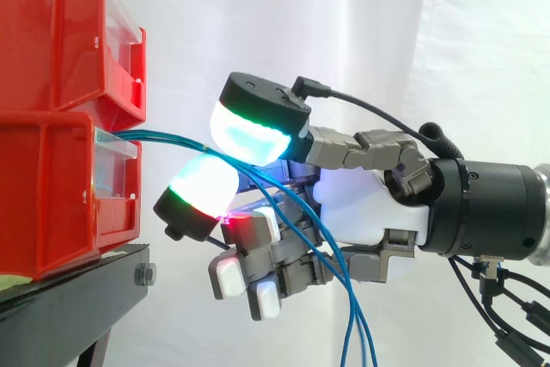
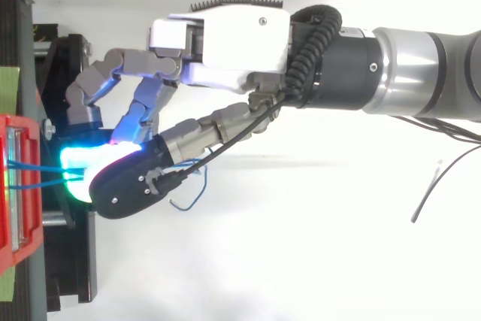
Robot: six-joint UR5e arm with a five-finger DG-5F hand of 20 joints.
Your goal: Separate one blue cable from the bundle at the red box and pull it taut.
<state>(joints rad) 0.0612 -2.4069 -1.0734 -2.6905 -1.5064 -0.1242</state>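
Robot hand (image 1: 365, 199) sits closest, reaching in level from the right toward the lower red box (image 1: 51, 195), with its leading pads just short of the box front. Two big glowing fingertips (image 1: 258, 126) are pressed together on the blue cables (image 1: 159, 135), pinching them near where they leave the box. The other fingers are curled loosely under the palm and don't obviously grip anything. Cables exit the box front, run a short, near-straight span to the pinch, then thread through the hand and hang slack below it. From above, two strands show between box and pads, so it can't be confirmed that only one is caught. Handling guess: thin, light, limp, smooth jacket. They offer no stiffness to push against, will likely slide through the pads under a pull, and strands tend to drag each other. Best hold looks like pad-to-pad on one strand, close to the box where strands fan apart, not on the dangling tails. Pull should go straight away from the box, gently, since the anchoring inside isn't visible. Upper red box (image 1: 51, 32) is stacked on the lower one, both on the black stand (image 1: 77, 298).
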